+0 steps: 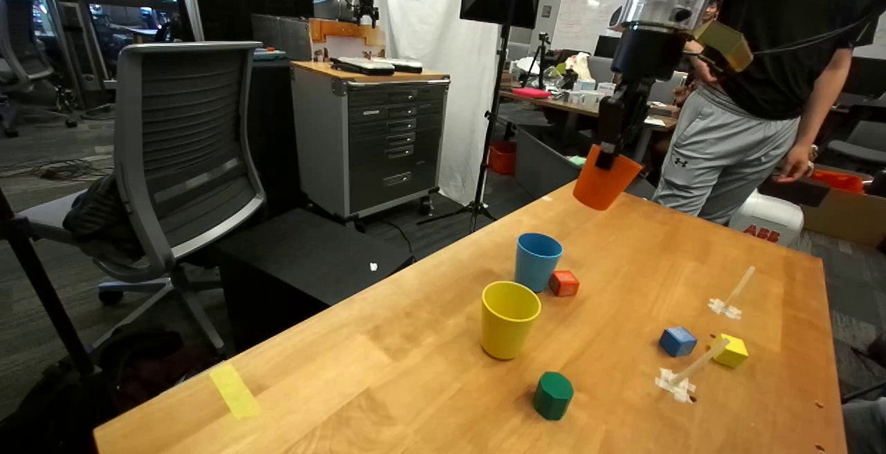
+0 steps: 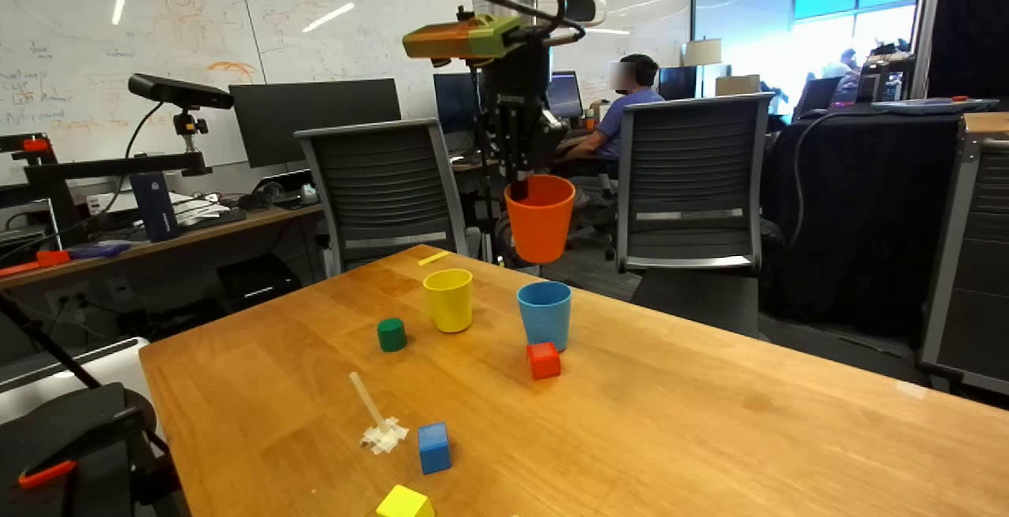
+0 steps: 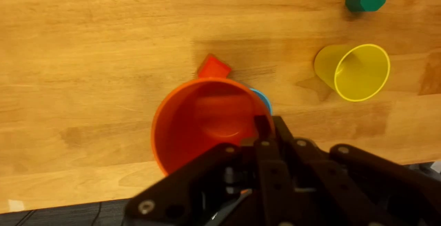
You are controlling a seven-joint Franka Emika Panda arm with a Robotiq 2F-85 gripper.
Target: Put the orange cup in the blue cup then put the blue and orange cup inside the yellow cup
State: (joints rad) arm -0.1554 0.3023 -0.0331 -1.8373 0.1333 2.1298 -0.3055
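Observation:
My gripper point(image 1: 607, 155) is shut on the rim of the orange cup point(image 1: 601, 184), one finger inside and one outside. It holds the cup tilted in the air, above the table, also in an exterior view point(image 2: 542, 225). In the wrist view the orange cup point(image 3: 213, 115) covers most of the blue cup, whose rim point(image 3: 265, 99) peeks out. The blue cup stands upright on the table in both exterior views point(image 1: 536, 264) point(image 2: 545, 316), lower than the orange cup and apart from it. The yellow cup point(image 1: 510, 322) stands upright and empty near it, also in the wrist view point(image 3: 363, 72).
A small red block point(image 1: 564, 283) lies close beside the blue cup. A green block point(image 1: 554, 395) stands near the yellow cup. A blue block point(image 1: 677, 341), a yellow block point(image 1: 731, 351) and two taped upright sticks point(image 1: 740, 285) are on the wooden table point(image 1: 387, 371).

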